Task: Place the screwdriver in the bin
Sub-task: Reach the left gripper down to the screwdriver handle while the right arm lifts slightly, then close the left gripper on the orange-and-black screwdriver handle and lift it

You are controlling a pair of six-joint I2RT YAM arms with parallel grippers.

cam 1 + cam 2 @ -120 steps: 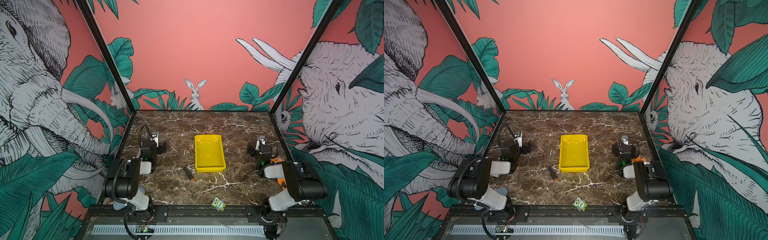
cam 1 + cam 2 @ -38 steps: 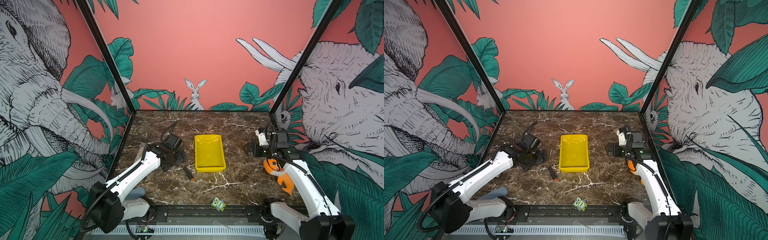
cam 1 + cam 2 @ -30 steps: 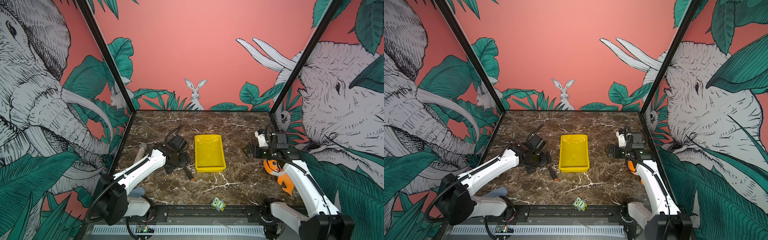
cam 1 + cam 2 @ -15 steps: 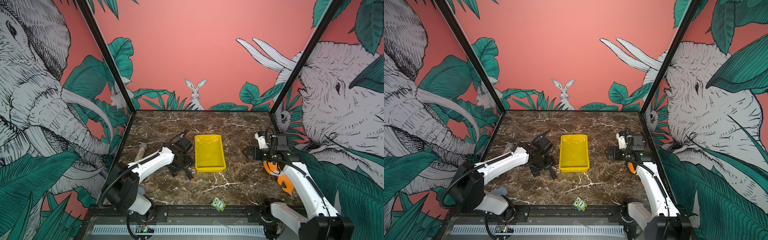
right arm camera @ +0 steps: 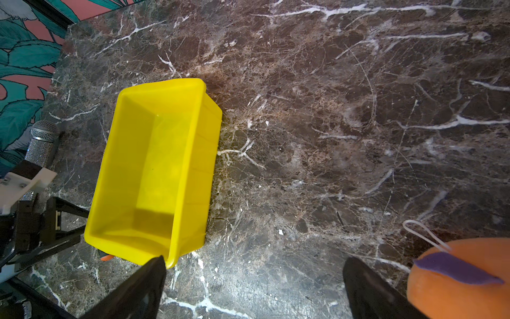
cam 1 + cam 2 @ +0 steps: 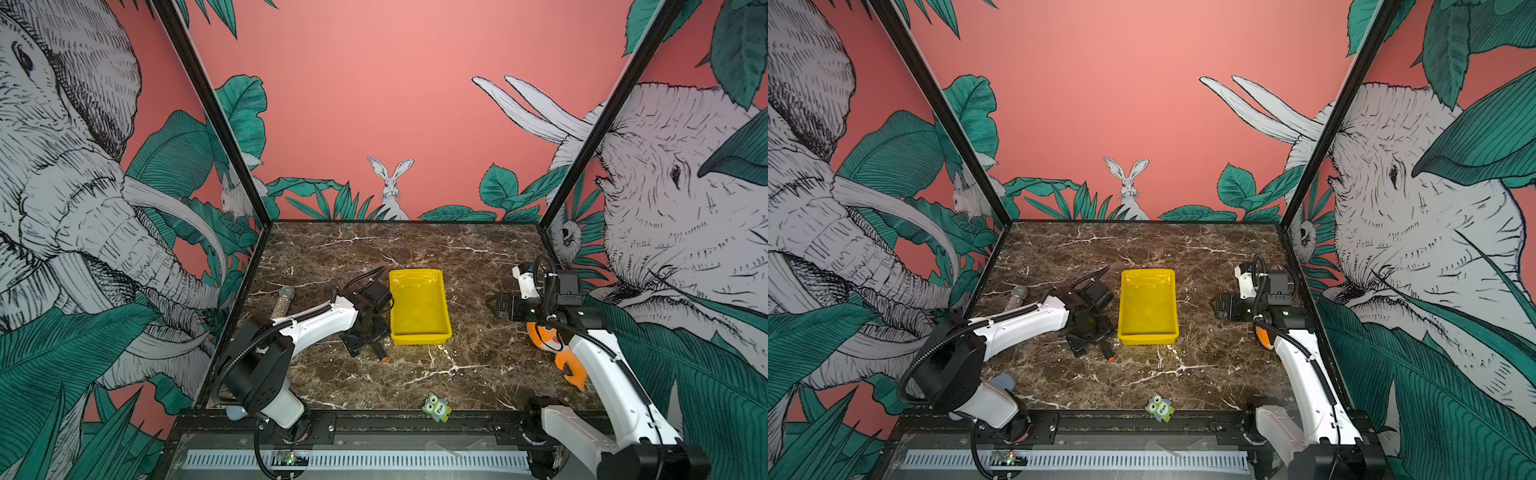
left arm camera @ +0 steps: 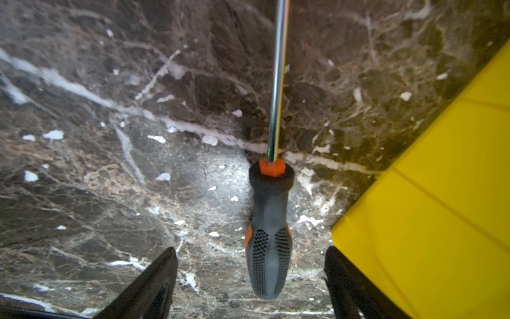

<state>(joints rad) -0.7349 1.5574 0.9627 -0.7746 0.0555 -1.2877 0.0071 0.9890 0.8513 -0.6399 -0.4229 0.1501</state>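
The screwdriver [image 7: 269, 243] lies flat on the marble just left of the bin's near corner. It has a black handle with orange trim and a thin metal shaft [image 7: 277, 82]. In both top views only its handle end [image 6: 380, 353] [image 6: 1106, 352] shows, below the left gripper. My left gripper [image 7: 250, 251] [image 6: 369, 341] [image 6: 1090, 340] is down over the handle and open. One finger stands on each side with a gap to the handle. The yellow bin [image 6: 420, 337] [image 6: 1148, 337] [image 7: 441, 221] [image 5: 193, 165] sits mid-table with nothing inside. My right gripper [image 5: 254, 260] [image 6: 492, 305] [image 6: 1214, 305] hovers open right of the bin.
A glittery silver microphone [image 6: 282, 303] [image 6: 1016, 297] [image 5: 41, 143] lies by the left wall behind my left arm. An orange plush toy [image 6: 548, 338] [image 5: 455, 290] lies under my right arm. A small owl figure [image 6: 436, 408] [image 6: 1159, 407] stands at the front edge.
My left gripper has moved right toward the bin and come down astride the screwdriver's handle. The right gripper has edged slightly left. The screwdriver and bin have not moved.
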